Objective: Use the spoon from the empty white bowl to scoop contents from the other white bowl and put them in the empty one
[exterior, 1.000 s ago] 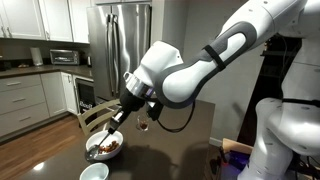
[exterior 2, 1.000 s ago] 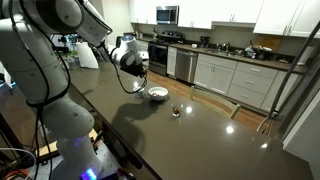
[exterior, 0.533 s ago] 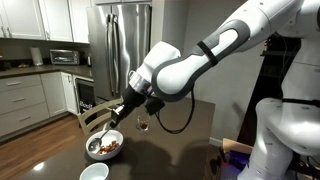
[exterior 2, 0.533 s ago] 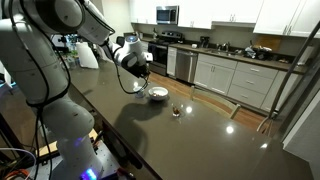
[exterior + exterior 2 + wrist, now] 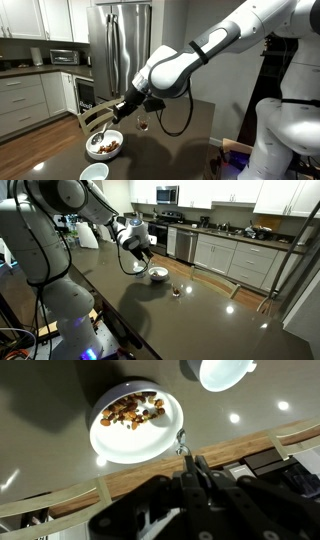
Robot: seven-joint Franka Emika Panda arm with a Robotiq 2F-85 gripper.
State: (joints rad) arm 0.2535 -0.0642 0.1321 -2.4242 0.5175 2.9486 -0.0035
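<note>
On the dark glossy table [image 5: 45, 400] stand two white bowls, well seen from the wrist. The other white bowl [image 5: 115, 450], the wide and shallow one, holds the contents [image 5: 132, 410]: brown and tan chunks in a loose heap that sits toward the far side of the dish, leaving most of the white floor bare. The empty white bowl [image 5: 225, 370] stands near it but apart, at the top edge of the wrist view. It is smaller and cut off by the frame, and its inside shows clean and bright.

The gripper [image 5: 190, 458] comes in from the bottom of the wrist view with its fingers drawn together on the spoon [image 5: 182, 438]. The spoon's small silvery tip pokes out beyond the fingers, right at the near rim of the wide bowl and off to the side of the heap. No chunks can be made out on the spoon; it is too small to tell.

In an exterior view the gripper [image 5: 118, 112] hangs above the wide bowl [image 5: 105, 156], whose brown contents [image 5: 105, 145] show over the rim, and the empty bowl [image 5: 93, 172] sits just in front. In an exterior view from across the table [image 5: 190, 320], the gripper [image 5: 143, 255] is over the wide bowl [image 5: 158, 276].
</note>
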